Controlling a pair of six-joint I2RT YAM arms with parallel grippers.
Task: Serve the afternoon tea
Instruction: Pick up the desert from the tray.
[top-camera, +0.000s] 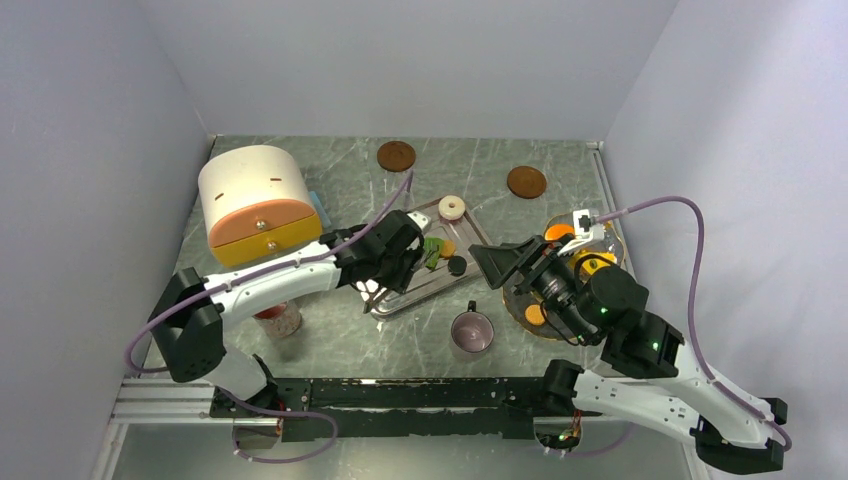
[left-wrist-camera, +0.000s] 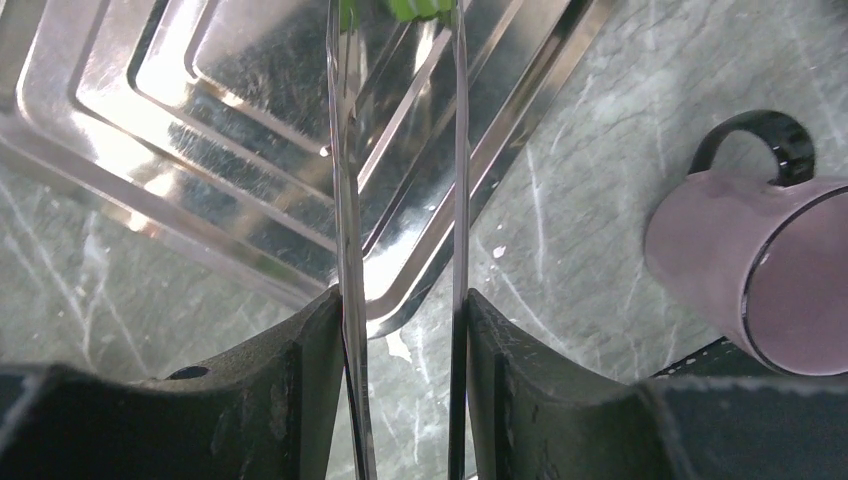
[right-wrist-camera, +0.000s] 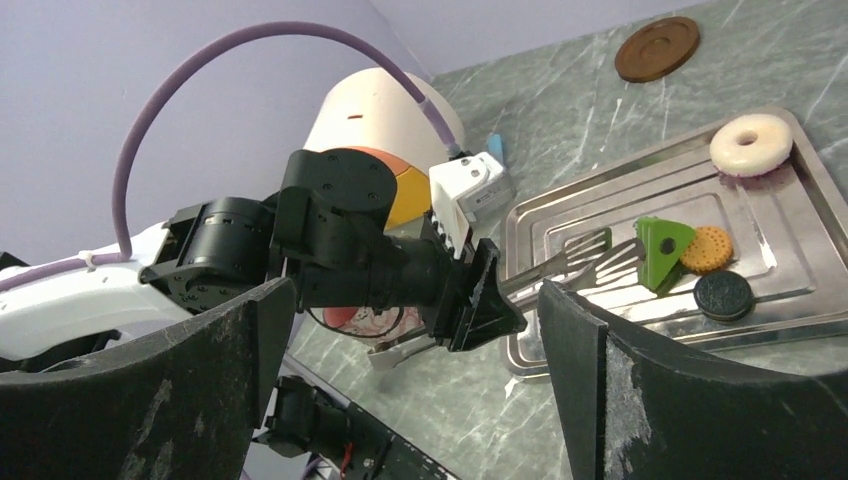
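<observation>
On the green marble bench (top-camera: 340, 340), our left gripper's (top-camera: 385, 264) jaws clamp the tongs (right-wrist-camera: 575, 262), tips at the green wedge's (right-wrist-camera: 660, 250) edge in the steel tray (right-wrist-camera: 590, 205). Our right gripper (top-camera: 497, 265) hovers nearby, jaws wide apart, empty. We judge a treat pickup underway; next, squeeze and lift level. The mug (top-camera: 471, 330) stands beside the tray.

Treats (right-wrist-camera: 706, 249) on tray (right-wrist-camera: 600, 200); mug (top-camera: 471, 331) upright just beside
</observation>
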